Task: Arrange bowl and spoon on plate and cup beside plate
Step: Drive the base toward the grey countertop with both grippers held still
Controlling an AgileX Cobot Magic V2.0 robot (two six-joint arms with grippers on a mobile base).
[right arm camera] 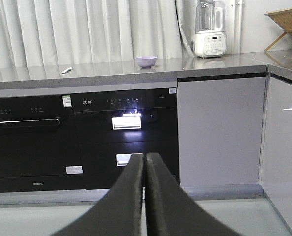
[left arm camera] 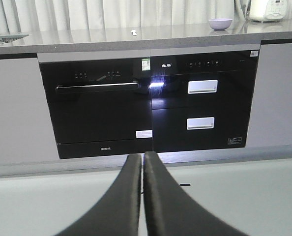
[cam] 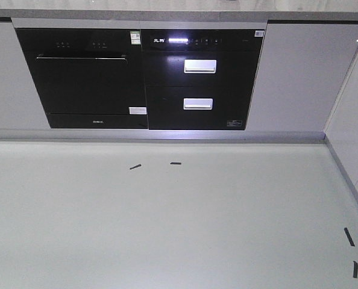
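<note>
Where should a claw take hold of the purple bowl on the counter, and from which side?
Take the bowl by its rim, one finger inside and one outside, coming down from above. It sits upright on the counter, mouth up, with walls tapering toward the base, so a side pinch would likely slip.

The bowl [right arm camera: 146, 61] sits on the countertop [right arm camera: 106, 73], above the two-drawer built-in appliance [cam: 200, 78]. Well apart to its left on the same surface, above the built-in oven [cam: 82, 78], lies what seems to be the spoon [right arm camera: 67, 70], too small to tell surely. The oven stands just left of the drawer unit, both under the countertop. To the bowl's right stands a blender [right arm camera: 210, 29], and further right, past the corner, a dish rack [right arm camera: 286, 29]. A curtain [right arm camera: 87, 29] hangs behind the countertop. On the floor [cam: 167, 229] before the appliances lie two tape strips [cam: 135, 166], with two more [cam: 349, 236] far right.
</note>
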